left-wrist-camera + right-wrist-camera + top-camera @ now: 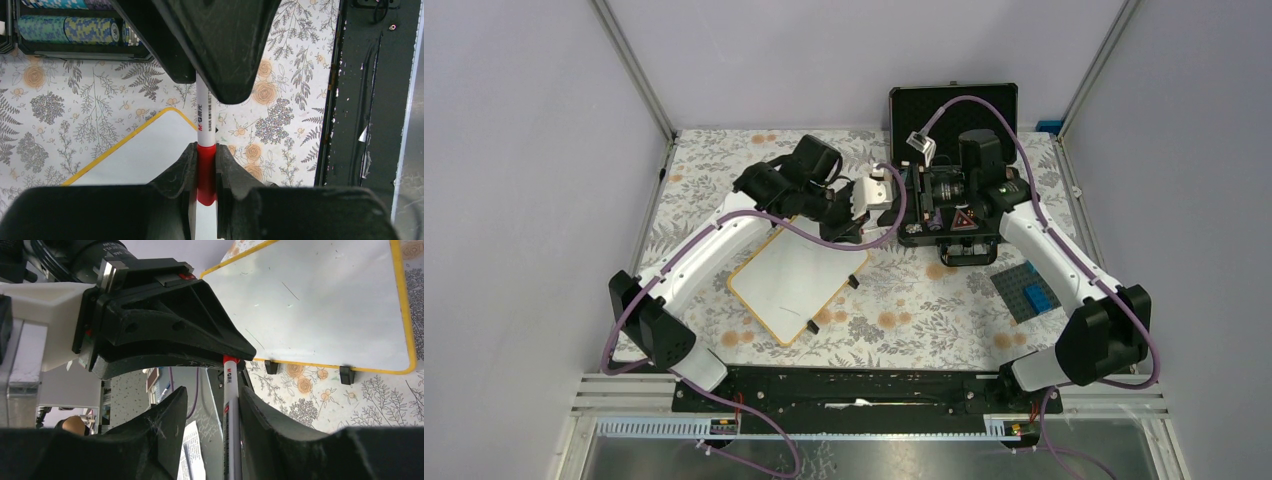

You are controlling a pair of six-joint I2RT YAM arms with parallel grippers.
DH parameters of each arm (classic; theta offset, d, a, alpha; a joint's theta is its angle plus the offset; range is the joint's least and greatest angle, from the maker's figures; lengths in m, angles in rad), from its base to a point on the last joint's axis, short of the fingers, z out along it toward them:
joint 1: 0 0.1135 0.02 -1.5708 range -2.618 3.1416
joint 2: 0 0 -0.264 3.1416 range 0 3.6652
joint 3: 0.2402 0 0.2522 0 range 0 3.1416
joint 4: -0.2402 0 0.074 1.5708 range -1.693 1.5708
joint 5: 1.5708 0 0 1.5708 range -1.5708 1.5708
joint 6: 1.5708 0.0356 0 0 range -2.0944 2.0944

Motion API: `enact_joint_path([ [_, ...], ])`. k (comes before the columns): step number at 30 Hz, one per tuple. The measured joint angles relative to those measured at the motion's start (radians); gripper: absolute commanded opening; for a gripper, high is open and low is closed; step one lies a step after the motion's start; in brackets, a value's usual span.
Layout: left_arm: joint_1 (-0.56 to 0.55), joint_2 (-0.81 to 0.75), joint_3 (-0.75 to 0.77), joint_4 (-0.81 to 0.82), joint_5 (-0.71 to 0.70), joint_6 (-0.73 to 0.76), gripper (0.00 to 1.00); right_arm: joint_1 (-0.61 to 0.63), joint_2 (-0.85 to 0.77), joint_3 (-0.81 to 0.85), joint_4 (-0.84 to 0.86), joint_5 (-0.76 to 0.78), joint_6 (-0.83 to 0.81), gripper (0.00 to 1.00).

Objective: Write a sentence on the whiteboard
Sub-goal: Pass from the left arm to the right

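L gripper [206,150] clamped on marker [205,115] red end. R gripper [212,395] half-open round barrel, one finger off. Uneven squeeze could twist it loose, dropping onto blank board [325,300].

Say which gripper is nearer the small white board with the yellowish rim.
Left, narrowly. The left gripper hangs at the whiteboard's far right corner; the right gripper faces it, just beyond that corner.

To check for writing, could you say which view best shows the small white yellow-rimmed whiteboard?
The top external view: the whiteboard appears almost whole and unwritten, its far corner under the left arm. The right wrist view shows most of it; the left wrist view, one corner.
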Motion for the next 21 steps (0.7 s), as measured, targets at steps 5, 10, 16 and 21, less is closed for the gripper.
enact_joint_path([
  [5, -0.003, 0.001, 0.0, 0.0, 0.0, 0.004, 0.0, 0.012, 0.014, 0.027, -0.07, 0.01, -0.064, 0.48],
  [10, -0.004, 0.012, 0.001, 0.0, -0.001, 0.008, 0.0, 0.032, 0.033, 0.051, -0.138, 0.037, -0.126, 0.46],
  [16, -0.005, 0.015, 0.001, -0.001, -0.004, 0.016, 0.0, 0.043, 0.046, 0.082, -0.199, 0.074, -0.18, 0.42],
  [21, -0.005, 0.015, 0.001, -0.003, -0.004, 0.018, 0.0, 0.049, 0.047, 0.091, -0.216, 0.09, -0.193, 0.43],
])
